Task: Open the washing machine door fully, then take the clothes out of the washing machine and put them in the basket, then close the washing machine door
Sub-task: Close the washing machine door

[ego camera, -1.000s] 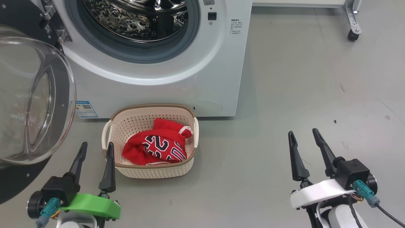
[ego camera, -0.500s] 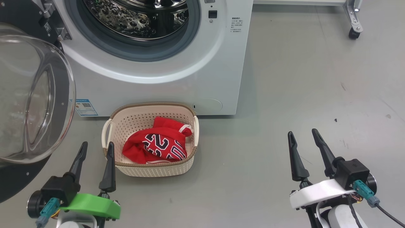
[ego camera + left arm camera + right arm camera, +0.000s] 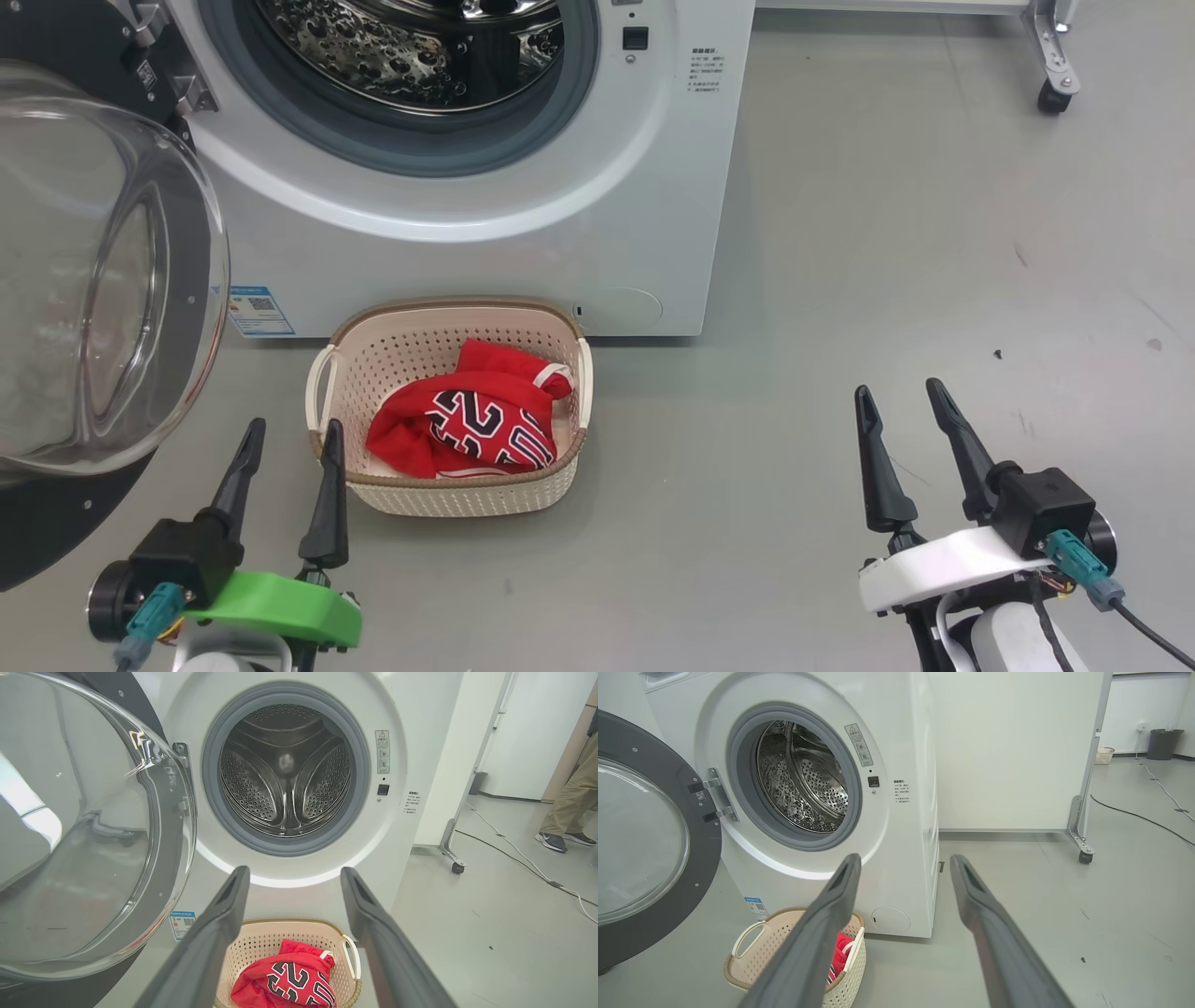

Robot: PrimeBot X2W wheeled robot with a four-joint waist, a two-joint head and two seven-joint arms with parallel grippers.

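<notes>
L gripper (image 3: 295, 427), green wrist mount: fingers spread wide apart, holding nothing, touching nothing. R gripper (image 3: 897, 388), white mount, same: fingers wide apart, empty, over grey floor (image 3: 840, 233). Just ahead & right of L gripper sits the cream basket (image 3: 467, 499) w/ the red jersey clothes (image 3: 467, 425) bunched inside; R gripper is well apart from it, basket off to its left. Beyond the basket, ahead of L gripper, stands the white washing machine (image 3: 485, 252), steel drum (image 3: 411, 47) seen through the round mouth. Washing machine door (image 3: 103, 280) stands swung open to the left of L gripper, glass bowl bulging out. Writing: big navy-and-white digits on the jersey, folded, look like 2s, not sure. Small blue label (image 3: 260, 310) w/ QR code low on machine front, text too small to read. Block of small print (image 3: 707, 75) right of the mouth, unreadable; warning-triangle sticker (image 3: 382, 751) above it, also too small.
</notes>
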